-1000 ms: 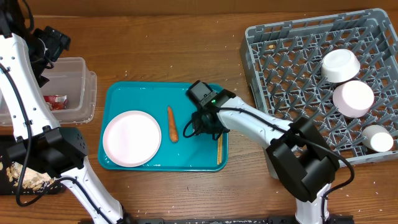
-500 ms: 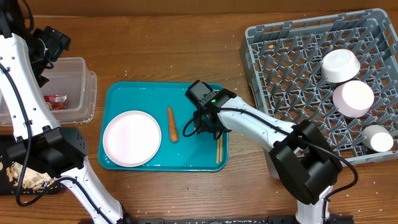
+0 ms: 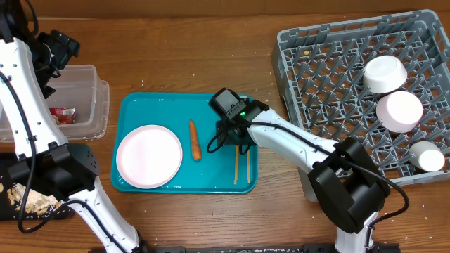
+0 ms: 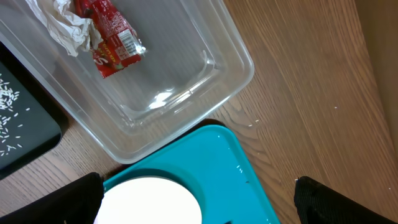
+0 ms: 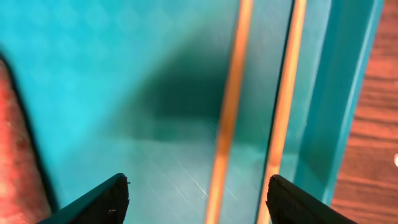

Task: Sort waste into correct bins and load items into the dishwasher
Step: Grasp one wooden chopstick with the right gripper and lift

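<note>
You are hovering your right end effector (image 5: 199, 200) wide and empty just above the tray (image 5: 124, 93), where the two chopsticks (image 5: 231, 124) are lying between its fingers, slightly apart, long axes running straight ahead across its closing line, making this the nearer arm.

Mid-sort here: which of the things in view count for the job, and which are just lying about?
Job: plate, carrot stick, chopsticks, tissue and red wrapper in the clear tub, food scraps on the black tray, two bowls and cup in the grey dish rack.
Lying about: teal tray, wooden table.
</note>
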